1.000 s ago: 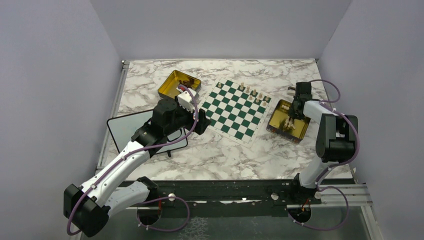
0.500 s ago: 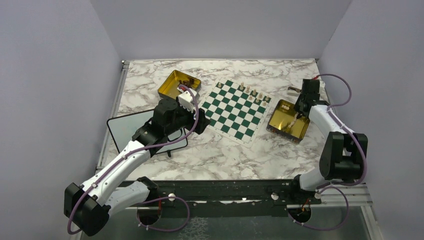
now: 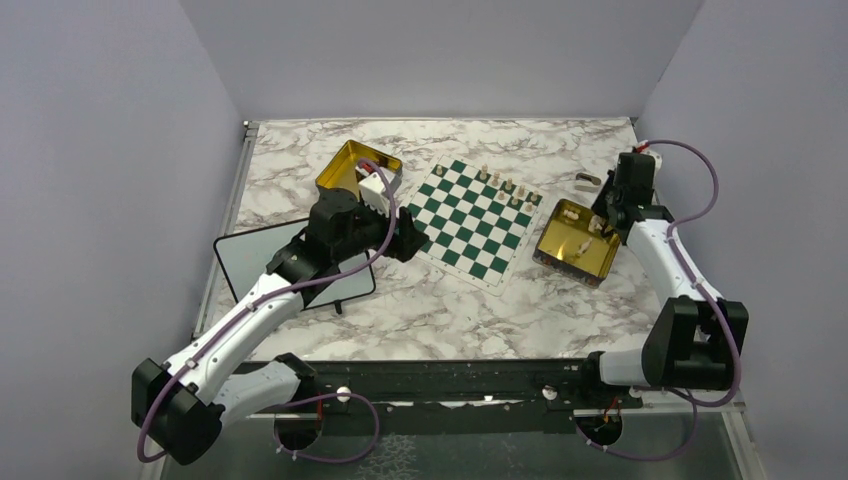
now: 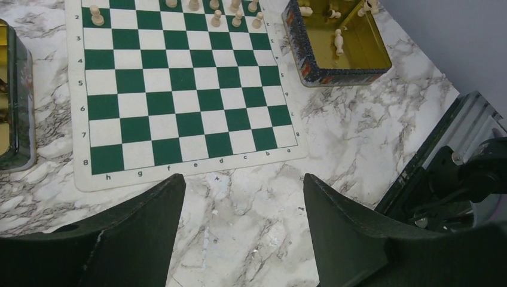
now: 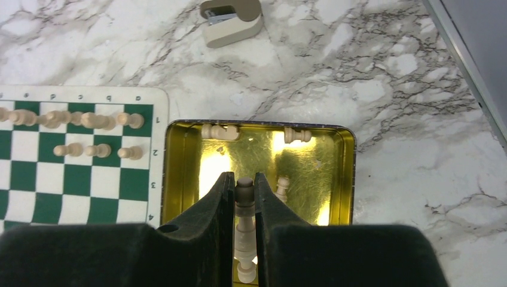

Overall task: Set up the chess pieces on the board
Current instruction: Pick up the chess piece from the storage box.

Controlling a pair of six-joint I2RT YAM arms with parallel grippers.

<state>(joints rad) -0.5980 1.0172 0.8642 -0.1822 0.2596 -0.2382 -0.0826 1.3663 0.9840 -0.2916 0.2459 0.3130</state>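
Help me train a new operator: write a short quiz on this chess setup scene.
1. True or false: the right tool grips a pale chess piece.
2. The left tool holds: A a pawn, B nothing, C a dark rook.
3. Fill in: the right tool is above a gold ___ beside the board.
Key: 1 true; 2 B; 3 tin.

A robot lab cell — bare grey walls point(image 3: 110, 150) around a marble-look table point(image 3: 450, 310) edged by a black rail point(image 3: 450, 378).
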